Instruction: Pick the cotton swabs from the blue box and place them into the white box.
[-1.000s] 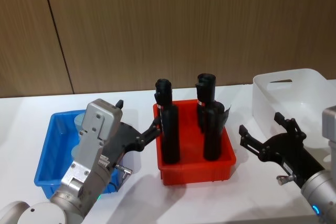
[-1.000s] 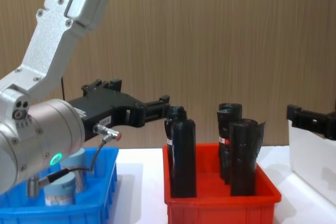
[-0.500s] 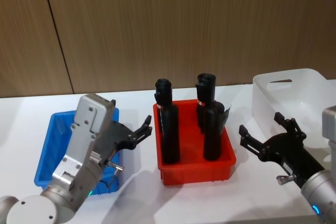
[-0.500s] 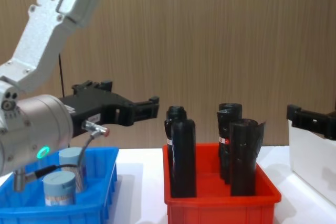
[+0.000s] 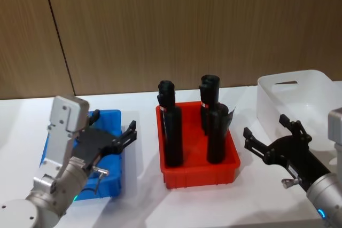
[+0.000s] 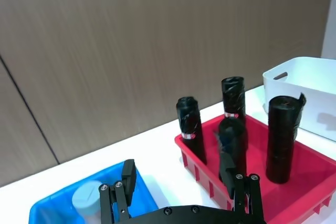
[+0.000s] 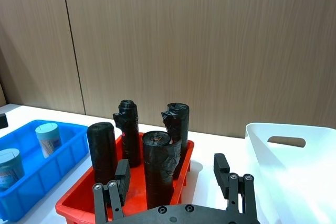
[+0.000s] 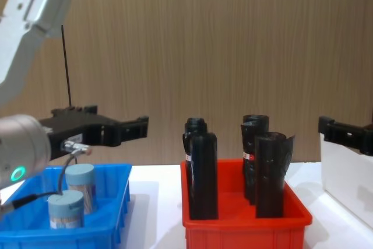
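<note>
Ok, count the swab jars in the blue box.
2. One jar stands near the blue box's front wall, the other just behind it; the left arm may hide more.

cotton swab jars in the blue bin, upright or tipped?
Upright. Both clear cylindrical cotton swab jars with pale blue lids stand lid-up inside the shallow bright blue plastic bin.

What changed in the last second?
The left gripper swung to the robot's left, away from the red bin, and is now over the blue box, jaws open and empty. Nothing was taken hold of or let go. Unchanged: the two cotton swabs jars in the blue box, the black rolls, and the open right gripper by the white box.
</note>
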